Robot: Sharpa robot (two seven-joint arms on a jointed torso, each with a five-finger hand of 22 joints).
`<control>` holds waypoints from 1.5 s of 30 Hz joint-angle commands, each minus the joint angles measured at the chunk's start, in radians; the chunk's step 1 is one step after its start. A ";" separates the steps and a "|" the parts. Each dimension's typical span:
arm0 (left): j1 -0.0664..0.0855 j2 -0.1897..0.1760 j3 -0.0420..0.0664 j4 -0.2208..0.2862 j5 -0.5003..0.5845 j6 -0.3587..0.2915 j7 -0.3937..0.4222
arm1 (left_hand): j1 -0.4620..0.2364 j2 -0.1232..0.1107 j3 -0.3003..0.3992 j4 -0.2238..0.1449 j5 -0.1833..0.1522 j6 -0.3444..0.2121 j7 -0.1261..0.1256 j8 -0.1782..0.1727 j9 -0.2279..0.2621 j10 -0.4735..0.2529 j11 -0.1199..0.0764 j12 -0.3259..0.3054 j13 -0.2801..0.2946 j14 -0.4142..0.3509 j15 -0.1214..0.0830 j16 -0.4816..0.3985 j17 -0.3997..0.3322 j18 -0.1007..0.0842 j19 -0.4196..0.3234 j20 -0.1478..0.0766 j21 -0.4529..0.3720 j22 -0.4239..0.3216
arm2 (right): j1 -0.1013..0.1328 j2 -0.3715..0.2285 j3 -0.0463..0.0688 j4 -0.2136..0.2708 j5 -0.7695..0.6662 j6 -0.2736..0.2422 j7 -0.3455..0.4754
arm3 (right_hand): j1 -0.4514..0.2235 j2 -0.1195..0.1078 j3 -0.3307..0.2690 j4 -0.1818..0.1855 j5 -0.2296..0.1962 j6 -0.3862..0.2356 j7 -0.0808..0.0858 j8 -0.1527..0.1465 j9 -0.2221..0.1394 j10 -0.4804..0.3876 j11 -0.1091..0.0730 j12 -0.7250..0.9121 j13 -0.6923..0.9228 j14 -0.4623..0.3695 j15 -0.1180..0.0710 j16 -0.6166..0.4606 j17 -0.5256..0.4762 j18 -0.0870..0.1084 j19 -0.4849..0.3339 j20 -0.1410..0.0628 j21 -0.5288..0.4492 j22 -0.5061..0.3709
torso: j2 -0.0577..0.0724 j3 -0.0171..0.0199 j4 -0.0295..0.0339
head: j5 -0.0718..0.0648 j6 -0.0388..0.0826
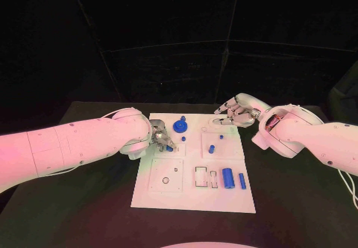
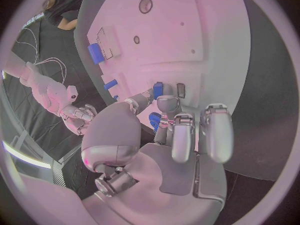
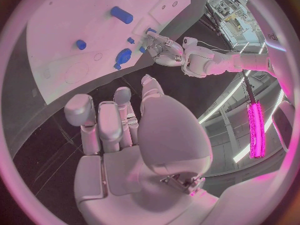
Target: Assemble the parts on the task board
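The task board (image 1: 195, 202), a white plate, lies mid-table, with blue pieces standing or lying in its recesses. My left hand (image 1: 158, 135) sits at its nine o'clock edge, fingertips closed on a small blue piece (image 1: 169, 148), apparently to seat it. My right hand (image 1: 233, 114) waits off the one o'clock corner, fingers loosely curled, holding nothing, presumably keeping clear.

Head overhead, wrists close, sharing task board (image 1: 195, 178)
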 commanded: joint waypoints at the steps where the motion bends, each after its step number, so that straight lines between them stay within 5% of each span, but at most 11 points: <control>1: -0.002 0.005 -0.002 -0.003 -0.004 0.028 -0.008 | -0.014 0.002 0.006 -0.001 0.003 0.009 -0.002 -0.003 -0.004 0.008 -0.001 0.005 0.003 0.105 -0.009 0.006 0.263 -0.012 0.027 -0.005 0.006 0.014 | 0.002 0.002 0.000 0.001 -0.003 0.004 0.004 | 0.004 0.005 -0.007 0.002 -0.007 -0.001 -0.005 0.006 0.002 -0.005 0.000 -0.001 -0.001 -0.003 0.000 -0.004 -0.001 0.014 -0.008 0.001 -0.003 -0.001 | 0.000 0.0004 -0.0008 | -0.001 0.000; 19: -0.002 0.012 -0.002 -0.014 -0.004 0.027 -0.007 | -0.058 -0.012 -0.031 0.030 0.002 0.026 -0.003 -0.006 -0.025 0.016 -0.003 0.022 0.020 0.105 -0.009 0.006 0.263 -0.013 0.028 -0.005 0.009 0.020 | 0.002 0.005 0.000 0.000 -0.003 0.003 0.006 | 0.003 0.006 -0.009 0.003 -0.007 -0.001 -0.005 0.006 0.002 -0.006 0.000 -0.002 -0.002 -0.003 0.000 -0.007 -0.003 0.014 -0.009 0.001 -0.005 -0.003 | -0.001 -0.0005 0.0002 | -0.003 -0.003; 45: -0.002 0.014 -0.002 -0.025 -0.004 0.005 -0.006 | -0.176 -0.031 -0.166 0.137 -0.018 0.050 -0.003 -0.005 -0.070 0.023 -0.001 0.039 0.033 0.105 -0.008 0.006 0.263 -0.015 0.031 -0.004 0.015 0.035 | 0.002 0.004 0.000 0.002 -0.003 0.002 0.007 | -0.010 0.004 -0.025 0.018 -0.015 -0.002 -0.004 0.008 0.001 -0.005 0.001 0.002 -0.004 -0.001 0.000 -0.012 -0.004 0.014 -0.008 0.001 -0.010 -0.007 | -0.001 -0.0004 -0.0004 | -0.004 -0.003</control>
